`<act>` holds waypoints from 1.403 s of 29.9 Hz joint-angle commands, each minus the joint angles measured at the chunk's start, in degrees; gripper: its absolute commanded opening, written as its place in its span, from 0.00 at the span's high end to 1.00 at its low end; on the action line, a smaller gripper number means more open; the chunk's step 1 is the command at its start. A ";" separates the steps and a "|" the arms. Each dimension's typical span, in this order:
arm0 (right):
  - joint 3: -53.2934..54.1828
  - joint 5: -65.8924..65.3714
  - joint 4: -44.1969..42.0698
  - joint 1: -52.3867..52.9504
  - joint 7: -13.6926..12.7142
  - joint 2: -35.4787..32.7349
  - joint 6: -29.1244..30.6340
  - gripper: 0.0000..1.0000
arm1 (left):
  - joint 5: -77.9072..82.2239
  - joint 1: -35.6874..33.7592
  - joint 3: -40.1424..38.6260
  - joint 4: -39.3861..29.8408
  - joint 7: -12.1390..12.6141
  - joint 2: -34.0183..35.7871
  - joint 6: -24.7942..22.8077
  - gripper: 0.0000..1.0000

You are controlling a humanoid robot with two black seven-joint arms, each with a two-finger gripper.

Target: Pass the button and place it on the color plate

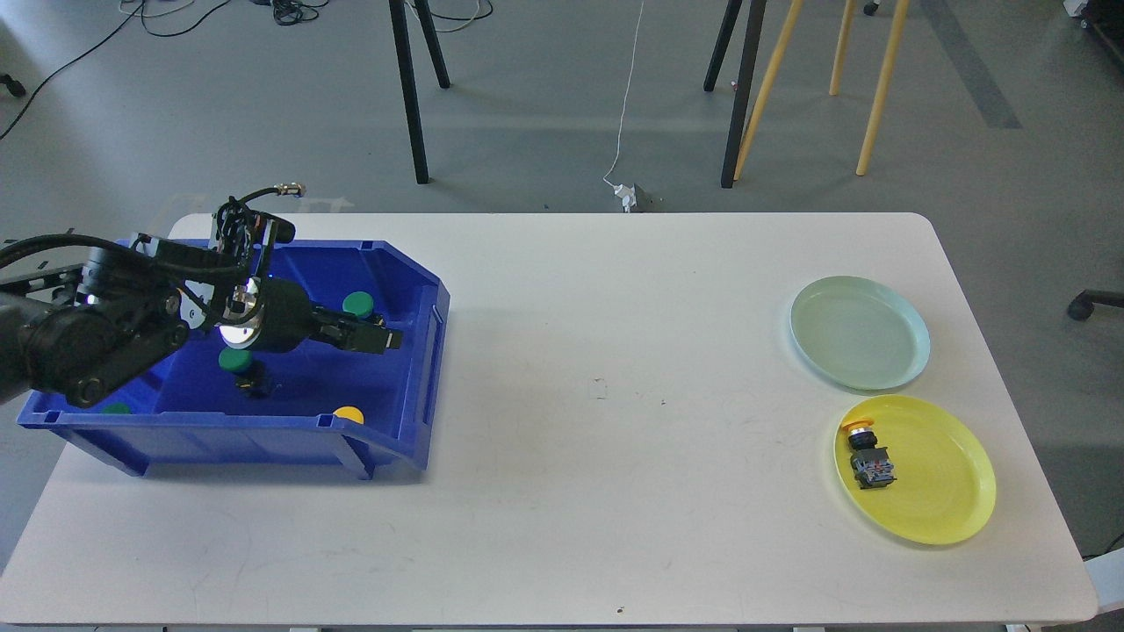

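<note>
**Left claw over the blue bin, one button already on the yellow plate**

The left claw (379, 338) reaches into the blue bin (413, 412) at the left end of the white counter (571, 439), its dark fingers pointing right toward the bin's right wall. It is seen dark and from the side, so I cannot tell how far it is parted or whether it has hold of anything.

Several buttons lie in the bin. A green button (357, 304) sits just behind the claw, near the back wall. Another green button (234, 360) lies under the arm's wrist, to the left of the fingers, with a dark body below it. A yellow button (349, 414) rests at the front wall, in front of the claw and apart from it. A further green cap (115, 408) shows in the front left corner.

At the far right of the counter, well apart from the bin, stand a pale green plate (904, 369) and, nearer the front, a yellow plate (948, 491). A yellow-capped button (866, 455) lies on its side on the yellow plate's left part.

The right arm is out of sight.
</note>
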 commanded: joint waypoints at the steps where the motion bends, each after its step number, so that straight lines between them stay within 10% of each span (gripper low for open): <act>1: 0.01 0.08 -1.30 2.64 0.00 0.09 1.14 0.25 | -1.10 -0.56 -0.29 3.16 0.00 -2.22 0.00 0.11; 26: -18.36 0.69 8.99 -9.92 0.00 -3.51 2.11 0.26 | -2.25 -0.30 -0.12 3.60 0.00 -2.31 1.84 0.12; 42: -18.36 0.69 9.95 -11.33 0.00 -3.16 1.24 0.26 | -2.25 0.14 0.50 15.47 0.00 -6.97 4.04 0.11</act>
